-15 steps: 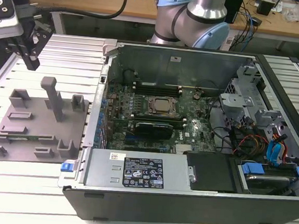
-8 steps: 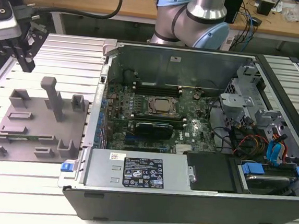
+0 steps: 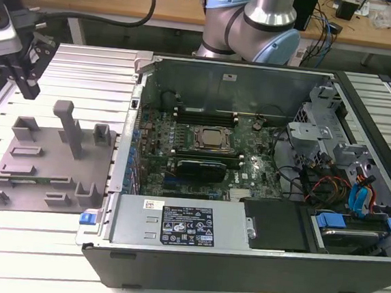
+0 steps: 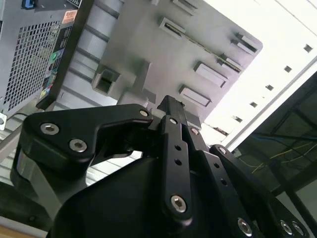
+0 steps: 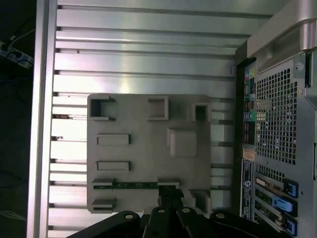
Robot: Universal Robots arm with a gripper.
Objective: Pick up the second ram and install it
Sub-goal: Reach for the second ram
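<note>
Gripper (image 3: 29, 89), jaws together and empty, at the exterior view's upper left, above grey tray (image 3: 43, 167) holding second ram (image 5: 133, 185).

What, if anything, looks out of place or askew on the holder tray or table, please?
Nothing stands out. The second ram sits straight in its slot on the grey holder tray, which lies square on the slatted table; the gripper hovers over the tray.
</note>
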